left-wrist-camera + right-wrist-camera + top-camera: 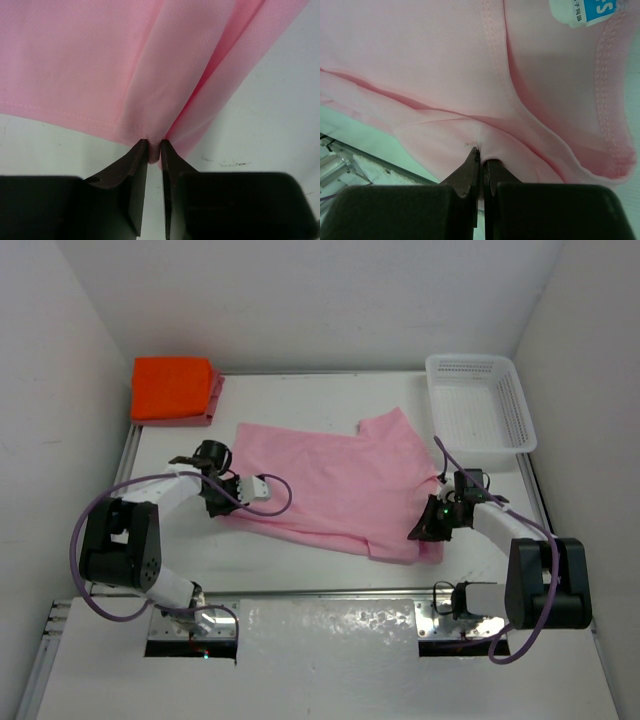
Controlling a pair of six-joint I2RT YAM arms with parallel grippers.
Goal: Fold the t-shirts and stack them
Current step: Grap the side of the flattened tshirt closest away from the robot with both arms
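Top external view: recorded from above and behind the arm bases, aimed down and forward, so that the whole bench (pixel 180 445) is covered at a distance, the left arm at left. Left wrist view: recorded from just behind the left hand (pixel 154 147), aimed along its fingers, very near; the frame is filled by a hemmed edge of the light pink t-shirt (pixel 75 60) and a strip of bench. Right wrist view: recorded likewise from behind the right hand (pixel 481 157), very near, onto the collar seam and label (pixel 585 10). Shared: the shirt is seen in all three views; each wrist view covers one edge patch of what is shown small from above.
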